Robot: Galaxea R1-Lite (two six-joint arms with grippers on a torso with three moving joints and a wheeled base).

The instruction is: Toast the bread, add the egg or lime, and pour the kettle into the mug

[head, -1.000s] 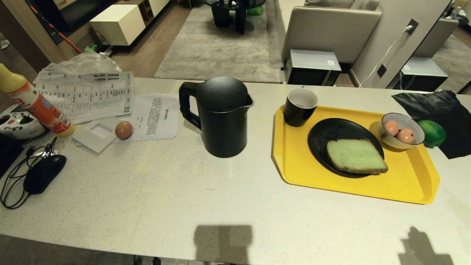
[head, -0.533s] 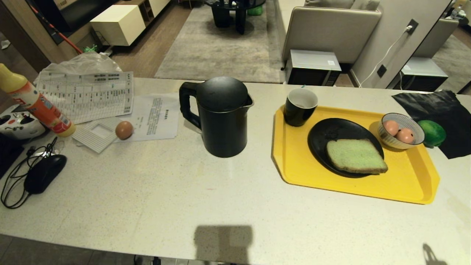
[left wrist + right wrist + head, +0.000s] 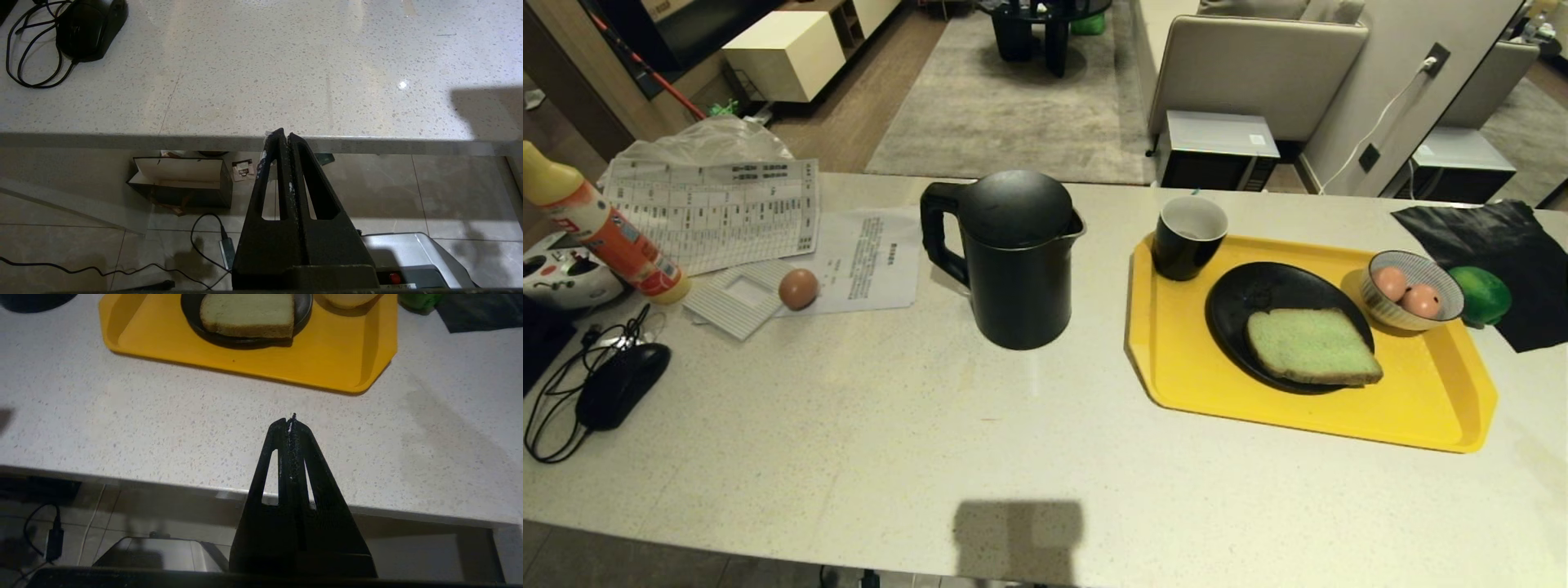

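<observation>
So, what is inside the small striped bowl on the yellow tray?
Two pinkish-brown eggs lie inside the small blue-white striped bowl, side by side. The bowl's bottom under them is covered and cannot be seen.

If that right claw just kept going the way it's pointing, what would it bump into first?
Probably the yellow tray: the right gripper, jaws shut, points across bare counter toward its near edge. How high it sits is unclear.
</observation>
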